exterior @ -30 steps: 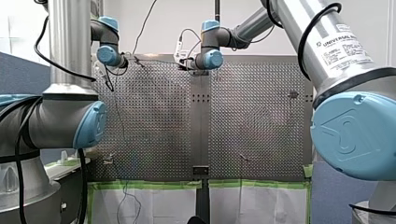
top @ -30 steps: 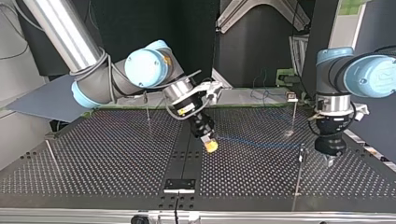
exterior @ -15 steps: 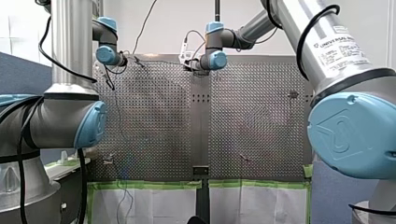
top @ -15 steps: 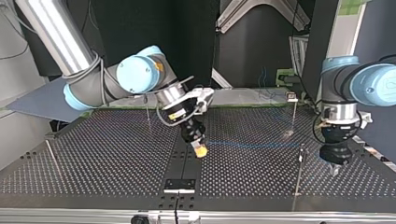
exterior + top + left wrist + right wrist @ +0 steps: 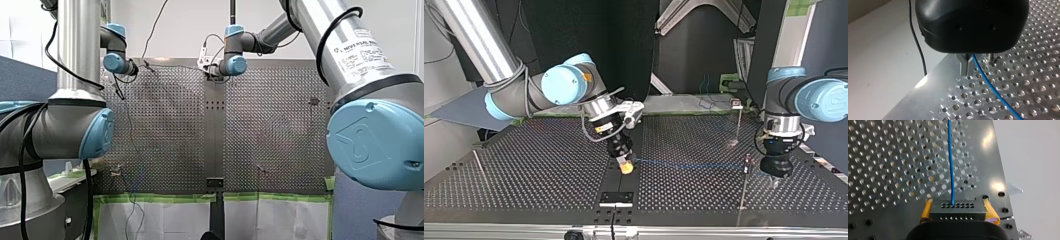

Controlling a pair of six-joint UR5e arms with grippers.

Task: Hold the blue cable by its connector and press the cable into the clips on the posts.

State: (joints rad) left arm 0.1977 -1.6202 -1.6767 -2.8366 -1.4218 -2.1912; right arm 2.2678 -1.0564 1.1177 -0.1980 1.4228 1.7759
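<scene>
In the top view the thin blue cable (image 5: pixel 694 165) runs nearly straight above the perforated table (image 5: pixel 534 165) between my two grippers. My right gripper (image 5: pixel 626 167), with yellow pads, is shut on the black connector (image 5: pixel 958 210) at the cable's end; in the right wrist view the cable (image 5: pixel 950 160) leads straight ahead from it. My left gripper (image 5: pixel 775 182) is at that view's right. Its metal fingers (image 5: pixel 965 66) are shut on the cable (image 5: pixel 988 85) just above the plate. The cable passes the top of a thin post (image 5: pixel 744 187) beside my left gripper.
A second post (image 5: pixel 738 122) stands farther back at the top view's right. Two more posts (image 5: pixel 582 120) (image 5: pixel 480 167) stand at its left. A black bracket (image 5: pixel 616 198) sits at the near middle edge. A black wire (image 5: pixel 919 47) lies off the plate beside my left gripper.
In the top view my right gripper has carried the connector leftward and nearer the camera, drawing the cable straighter. My left gripper has shifted slightly nearer, still shut on the cable.
</scene>
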